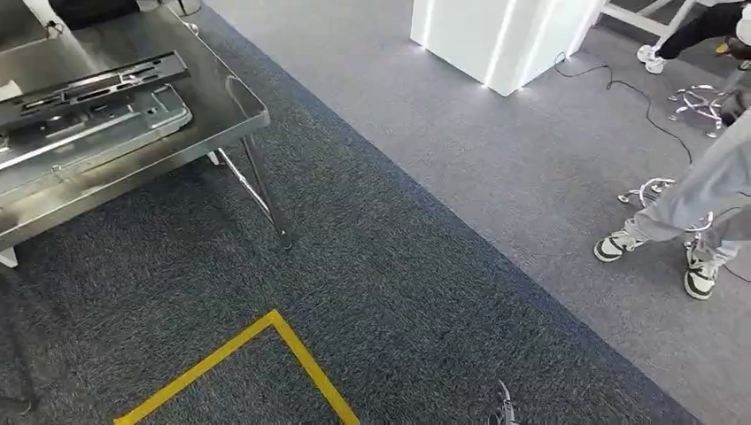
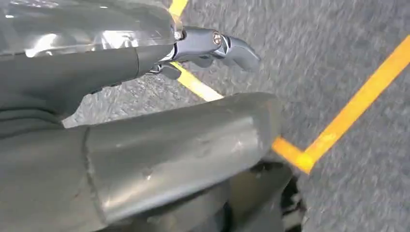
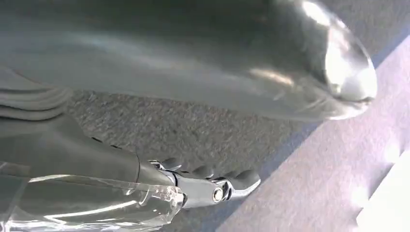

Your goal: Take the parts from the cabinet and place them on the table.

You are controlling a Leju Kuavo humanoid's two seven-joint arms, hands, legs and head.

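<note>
Carpet (image 1: pixel 398 292) with yellow tape (image 1: pixel 257 354)

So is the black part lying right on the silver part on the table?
Touching. The head view shows the black part resting directly on the silver part, overlapping it, atop the steel table.

A steel table (image 1: pixel 232 113) (on dark carpet) bears a black part (image 1: pixel 93 86) and a silver part (image 1: pixel 106 128).

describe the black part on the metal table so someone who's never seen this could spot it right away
Find the steel table at the upper left of the head view. On it lie two long parts; the black part is the flat slotted rail nearer the far edge, dark against the silver tray-like part beside it.
</note>
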